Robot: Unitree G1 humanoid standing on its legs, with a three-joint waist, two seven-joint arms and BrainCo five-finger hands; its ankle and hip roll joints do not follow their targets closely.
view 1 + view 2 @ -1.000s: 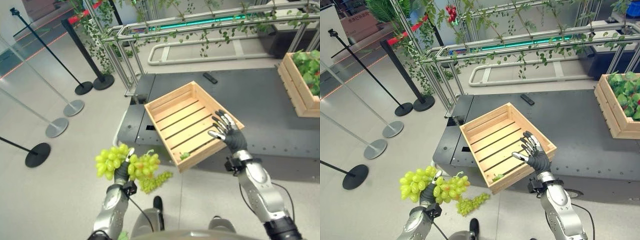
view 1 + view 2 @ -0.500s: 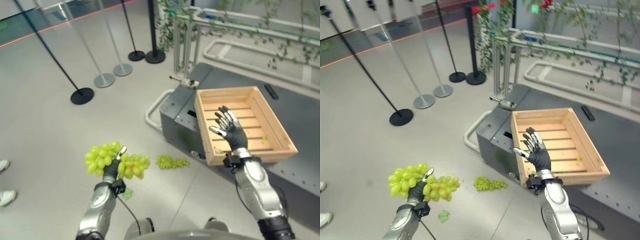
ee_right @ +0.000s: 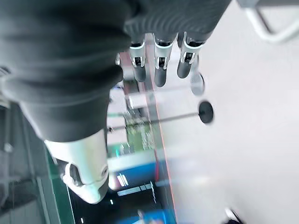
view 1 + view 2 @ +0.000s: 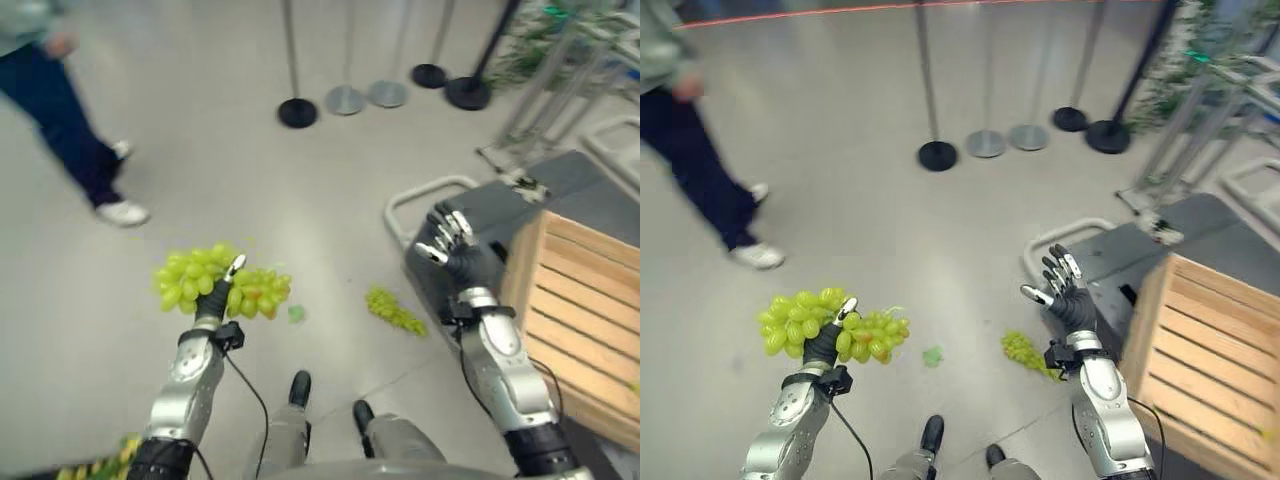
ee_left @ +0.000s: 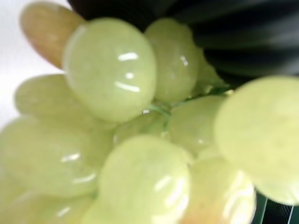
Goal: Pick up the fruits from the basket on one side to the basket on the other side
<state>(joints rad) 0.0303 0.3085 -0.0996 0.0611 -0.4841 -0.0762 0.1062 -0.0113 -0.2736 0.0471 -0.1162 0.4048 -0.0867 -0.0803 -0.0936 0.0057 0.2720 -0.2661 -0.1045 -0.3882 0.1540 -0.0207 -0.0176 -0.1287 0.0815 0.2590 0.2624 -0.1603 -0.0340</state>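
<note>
Your left hand (image 4: 208,312) is held up over the grey floor (image 4: 240,170), on the near left, and its fingers are curled round a big bunch of green grapes (image 4: 215,287). In the left wrist view the grapes (image 5: 126,135) press close against the hand's dark cover. Your right hand (image 4: 1065,300) is up in the air on the right, with its fingers spread straight and nothing in it. A smaller bunch of green grapes (image 4: 393,311) lies on the floor, near your right hand and just beside the dark grey platform (image 4: 470,215). A wooden crate (image 4: 580,320) sits on that platform at the far right. A loose green bit (image 4: 295,313) lies on the floor between the two bunches. A person (image 4: 60,100) in dark trousers is at the far left. Stanchion posts (image 4: 345,98) stand at the far side.
</note>
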